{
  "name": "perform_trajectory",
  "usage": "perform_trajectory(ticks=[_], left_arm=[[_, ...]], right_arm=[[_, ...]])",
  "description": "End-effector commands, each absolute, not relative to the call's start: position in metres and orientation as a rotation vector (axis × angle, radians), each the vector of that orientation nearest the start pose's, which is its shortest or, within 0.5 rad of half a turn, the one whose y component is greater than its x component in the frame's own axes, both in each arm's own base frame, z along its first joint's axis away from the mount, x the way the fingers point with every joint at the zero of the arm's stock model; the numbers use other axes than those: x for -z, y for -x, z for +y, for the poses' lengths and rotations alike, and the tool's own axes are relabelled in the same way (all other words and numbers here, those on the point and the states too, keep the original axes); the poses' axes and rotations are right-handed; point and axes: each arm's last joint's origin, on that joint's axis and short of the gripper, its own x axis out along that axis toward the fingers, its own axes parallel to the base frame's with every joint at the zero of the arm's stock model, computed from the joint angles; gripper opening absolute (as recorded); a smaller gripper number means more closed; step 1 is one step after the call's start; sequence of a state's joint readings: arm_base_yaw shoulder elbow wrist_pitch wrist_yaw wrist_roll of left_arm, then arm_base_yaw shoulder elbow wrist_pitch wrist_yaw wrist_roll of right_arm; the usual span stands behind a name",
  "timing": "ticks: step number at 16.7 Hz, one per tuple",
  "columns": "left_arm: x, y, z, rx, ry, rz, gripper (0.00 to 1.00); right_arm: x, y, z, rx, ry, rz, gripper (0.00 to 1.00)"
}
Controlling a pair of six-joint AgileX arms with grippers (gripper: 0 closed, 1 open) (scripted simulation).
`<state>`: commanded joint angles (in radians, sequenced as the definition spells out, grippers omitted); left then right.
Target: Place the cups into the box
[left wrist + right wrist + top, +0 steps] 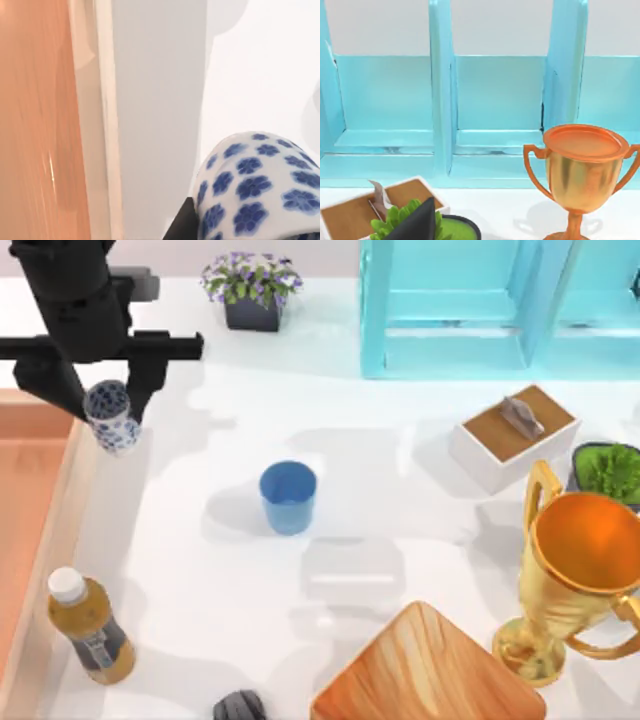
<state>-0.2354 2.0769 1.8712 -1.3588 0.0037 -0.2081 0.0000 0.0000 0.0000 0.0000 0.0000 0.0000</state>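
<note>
My left gripper (106, 402) is shut on the white cup with blue flowers (112, 426), holding it above the table at the far left. The cup hangs just right of the box's right wall (72, 490). In the left wrist view the flowered cup (255, 185) sits close up, with the peach-orange box floor (35, 125) beside it. The plain blue cup (288, 497) stands upright at the table's middle, free of both grippers. A dark part of my right gripper (417, 225) shows in the right wrist view, low in front of the shelf.
A juice bottle (88, 630) stands by the box's near right wall. A flower pot (250, 288) and a cyan shelf (500, 305) line the back. At right are a small white box (515, 435), a green plant (608, 472), a gold trophy (575, 570) and a wooden board (425, 670).
</note>
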Motion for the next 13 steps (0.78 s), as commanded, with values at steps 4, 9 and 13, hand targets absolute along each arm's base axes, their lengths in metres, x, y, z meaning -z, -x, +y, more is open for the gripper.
perform_trajectory(ticks=[4, 9, 13], left_arm=[[-0.243, -0.391, -0.075, 0.02, -0.02, 1.573, 0.0], [-0.271, -0.337, 0.02, 0.014, -0.01, 1.573, 0.0], [-0.285, -0.26, 0.082, 0.015, -0.012, 1.563, 0.0]], right_arm=[[-0.16, -0.106, -0.001, 0.0, 0.0, 0.0, 1.0], [-0.16, -0.106, -0.001, 0.0, 0.0, 0.0, 1.0], [-0.16, -0.106, -0.001, 0.0, 0.0, 0.0, 1.0]])
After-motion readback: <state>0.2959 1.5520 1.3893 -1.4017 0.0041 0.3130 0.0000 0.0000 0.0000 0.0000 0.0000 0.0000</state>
